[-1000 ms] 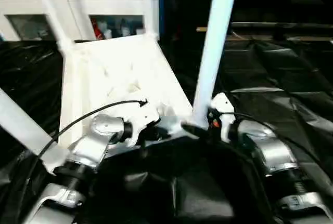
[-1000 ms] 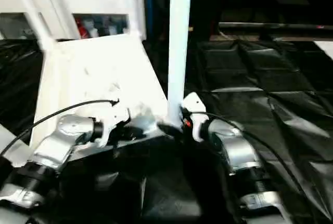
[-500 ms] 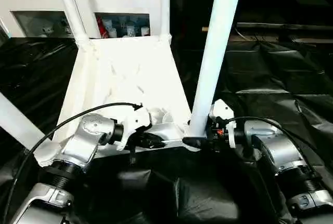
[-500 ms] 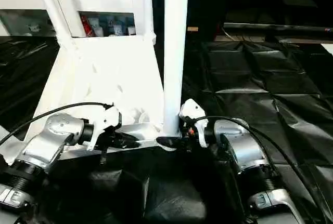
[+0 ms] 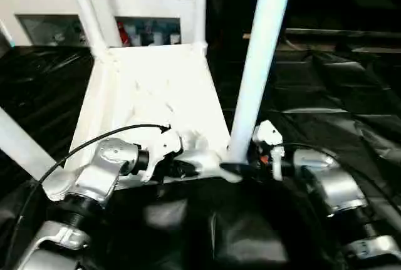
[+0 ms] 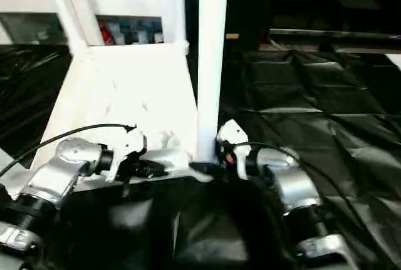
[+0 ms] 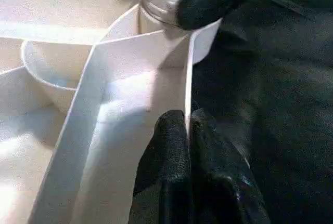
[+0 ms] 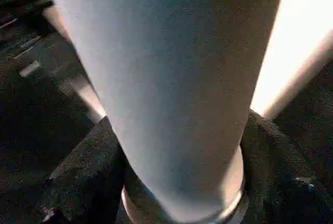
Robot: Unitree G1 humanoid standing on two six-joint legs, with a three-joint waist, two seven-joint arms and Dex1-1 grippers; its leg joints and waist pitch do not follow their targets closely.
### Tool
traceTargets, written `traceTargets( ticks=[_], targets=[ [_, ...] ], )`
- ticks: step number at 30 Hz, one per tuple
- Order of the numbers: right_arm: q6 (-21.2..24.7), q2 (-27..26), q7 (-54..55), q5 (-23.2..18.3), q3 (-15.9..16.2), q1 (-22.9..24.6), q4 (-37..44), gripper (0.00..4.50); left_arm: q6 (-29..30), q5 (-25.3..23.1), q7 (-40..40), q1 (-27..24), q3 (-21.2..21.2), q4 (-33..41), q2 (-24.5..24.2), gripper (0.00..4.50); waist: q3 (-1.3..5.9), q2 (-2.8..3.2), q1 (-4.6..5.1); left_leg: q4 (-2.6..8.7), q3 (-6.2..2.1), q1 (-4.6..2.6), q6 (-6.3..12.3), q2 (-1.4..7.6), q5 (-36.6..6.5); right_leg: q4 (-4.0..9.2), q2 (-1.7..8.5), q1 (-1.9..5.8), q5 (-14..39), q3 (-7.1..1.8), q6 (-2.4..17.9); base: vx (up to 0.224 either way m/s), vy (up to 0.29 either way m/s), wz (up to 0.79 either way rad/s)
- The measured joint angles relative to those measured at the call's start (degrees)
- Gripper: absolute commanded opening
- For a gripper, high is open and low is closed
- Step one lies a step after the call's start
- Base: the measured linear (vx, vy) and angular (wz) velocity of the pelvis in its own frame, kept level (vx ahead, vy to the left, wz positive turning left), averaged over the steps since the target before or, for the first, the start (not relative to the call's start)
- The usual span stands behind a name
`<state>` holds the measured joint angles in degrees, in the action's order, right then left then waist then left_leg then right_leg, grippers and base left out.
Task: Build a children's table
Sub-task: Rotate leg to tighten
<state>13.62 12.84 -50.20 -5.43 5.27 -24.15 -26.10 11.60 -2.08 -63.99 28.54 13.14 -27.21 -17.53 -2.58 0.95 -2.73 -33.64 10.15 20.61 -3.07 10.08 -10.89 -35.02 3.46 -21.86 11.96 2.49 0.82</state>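
The white tabletop (image 5: 156, 88) lies upside down on black sheeting, ribbed underside up. Legs stand in its two far corners (image 5: 84, 7) (image 5: 200, 0), and another leg (image 5: 19, 145) leans at the near left. My left gripper (image 5: 188, 170) is shut on the thin near rim (image 7: 188, 78), close to the near right corner socket. My right gripper (image 5: 235, 170) is closed round the base of the near right leg (image 5: 260, 63), which stands upright in that socket. In the right wrist view, its black fingers (image 8: 88, 172) hug both sides of the leg (image 8: 171, 78).
Crinkled black plastic sheeting (image 5: 338, 94) covers the ground all round the tabletop. A white glass-door cabinet (image 5: 56, 13) with small items inside stands behind the far edge. A cable (image 5: 81, 151) loops over my left forearm.
My right gripper's fingers have drawn in round the base of the near right leg. The left gripper has kept its hold on the rim. The camera has barely shifted.
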Motion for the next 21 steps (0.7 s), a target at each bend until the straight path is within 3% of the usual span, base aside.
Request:
traceTargets(
  ticks=[5,8,11,16,21],
  targets=[
    [2.0,-6.4,15.4,1.8,-3.9,-2.5,-3.2,2.65,2.8,-1.5,8.2,2.3,-0.8,-2.9,4.2,0.0,-0.03,-0.03,0.91,0.01,0.0,-0.07,0.0,-0.01,0.0,0.05,0.01,-0.02,0.1,-0.02,-0.2,-0.031,0.002,-0.02],
    [1.9,-7.8,20.6,2.9,-4.7,-4.0,-4.7,2.65,4.0,-2.2,11.5,3.2,-1.0,-3.6,6.2,0.0,-0.05,0.0,0.96,0.03,0.0,-0.04,0.0,-0.05,0.0,0.09,0.04,-0.09,0.1,-0.05,-0.2,0.0,0.0,0.0],
    [0.8,-7.9,21.0,3.0,-4.8,-4.0,-5.3,3.34,4.3,-2.2,11.8,3.2,-1.1,-3.3,6.6,0.0,0.0,0.09,0.91,0.07,0.0,-0.04,-0.01,-0.07,0.0,0.07,0.04,-0.09,0.1,-0.08,-0.3,0.0,0.0,0.0],
    [0.8,-7.2,18.0,3.5,-4.7,-3.2,-3.6,3.81,4.3,-2.2,10.2,2.6,-0.9,-1.8,6.2,0.0,0.0,0.09,0.83,0.15,0.0,-0.02,-0.01,-0.06,0.0,0.04,0.03,-0.1,-0.2,-0.06,0.1,0.0,0.0,0.0],
    [0.7,-1.8,6.3,2.8,-1.0,-2.1,-0.9,3.93,2.9,-1.8,4.9,1.2,-0.5,0.6,3.0,0.0,0.0,0.08,0.84,0.3,-0.01,0.02,-0.01,0.0,0.0,0.05,-0.02,-0.17,-0.1,-0.01,-0.1,0.0,0.0,0.0]
  ],
)
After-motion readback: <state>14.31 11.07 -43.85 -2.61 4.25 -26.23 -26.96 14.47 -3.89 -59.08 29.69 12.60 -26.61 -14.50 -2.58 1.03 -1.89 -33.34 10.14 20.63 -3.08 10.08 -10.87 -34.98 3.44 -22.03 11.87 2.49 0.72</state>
